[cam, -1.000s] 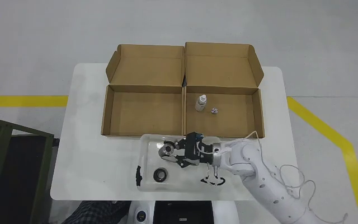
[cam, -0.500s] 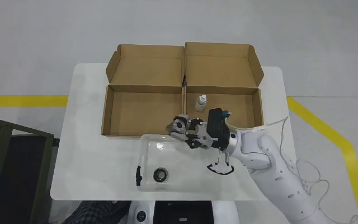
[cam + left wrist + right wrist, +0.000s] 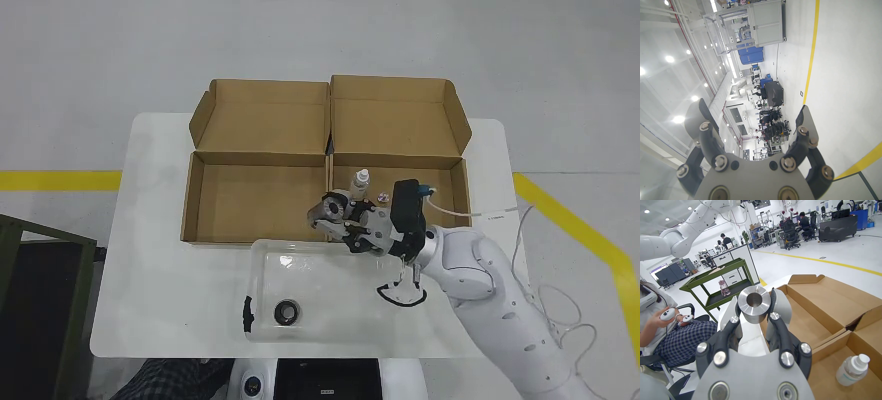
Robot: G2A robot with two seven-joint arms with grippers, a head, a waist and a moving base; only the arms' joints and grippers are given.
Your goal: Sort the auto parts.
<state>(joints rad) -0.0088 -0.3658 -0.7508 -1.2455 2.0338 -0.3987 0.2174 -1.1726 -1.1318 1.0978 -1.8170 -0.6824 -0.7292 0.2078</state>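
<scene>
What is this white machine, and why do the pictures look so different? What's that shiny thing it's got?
It is a robot with two arms. Each arm ends in a gripper, a claw with two fingers. One picture looks down at the white table from a camera above the arms. The other two come from cameras on the wrists, so you see each claw up close. On the table are two open cardboard boxes and a clear tray. A small white bottle stands in the right box, and a black ring lies in the tray. The right gripper pinches a shiny metal cylinder near where the boxes meet. The left gripper is open, holds nothing, and points out at the room.
</scene>
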